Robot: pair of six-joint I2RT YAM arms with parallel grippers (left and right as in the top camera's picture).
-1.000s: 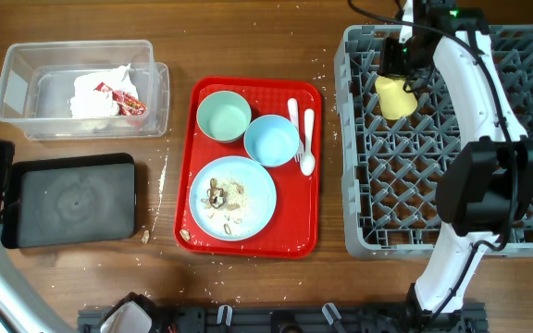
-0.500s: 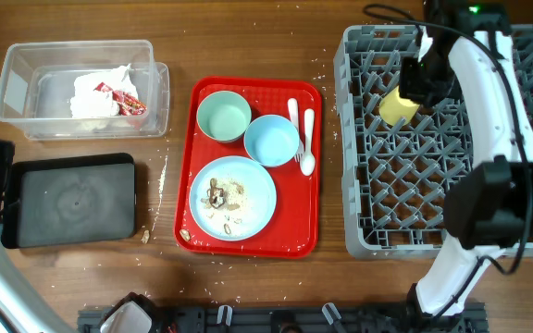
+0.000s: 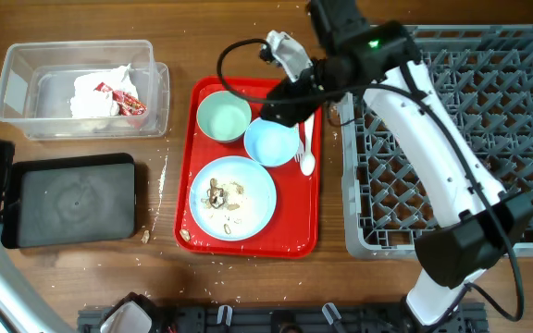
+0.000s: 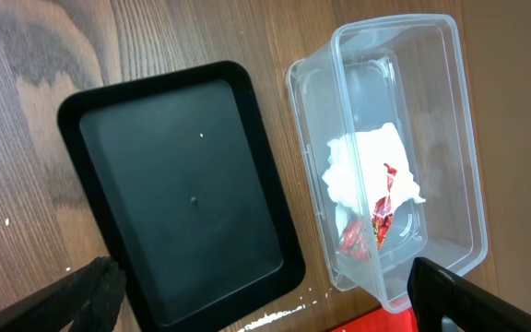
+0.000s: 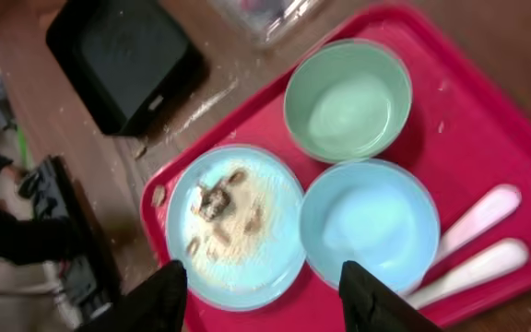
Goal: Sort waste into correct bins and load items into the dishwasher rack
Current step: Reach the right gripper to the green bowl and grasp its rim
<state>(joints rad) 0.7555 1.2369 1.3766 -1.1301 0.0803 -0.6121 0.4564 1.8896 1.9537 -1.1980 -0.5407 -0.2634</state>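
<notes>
My right gripper [image 3: 278, 107] [image 5: 270, 309] hangs open and empty over the red tray, above the back edge of the light blue bowl [image 3: 271, 141] [image 5: 367, 226]. Brown scraps [image 3: 218, 195] lie on the plate [image 3: 232, 197]. The pale green bowl [image 3: 223, 117] sits behind, and the white spoon and fork [image 3: 307, 157] lie to the right. The grey rack [image 3: 489, 139] fills the right side. The yellow cup is hidden. My left gripper [image 4: 265, 314] is open above the black tray [image 4: 187, 184] and the clear tub [image 4: 431, 111], which holds a napkin [image 4: 362, 171] and a wrapper [image 4: 381, 212].
The red serving tray [image 3: 248, 245] carries the dishes at the table's middle. The clear tub [image 3: 17, 83] stands at the back left, the black tray [image 3: 72, 199] in front of it. White crumbs dot the wood between these and the red tray. My right arm spans the rack's left edge.
The right gripper opened, left the yellow cup in the rack and swung left to above the red tray. The left arm has not moved.
</notes>
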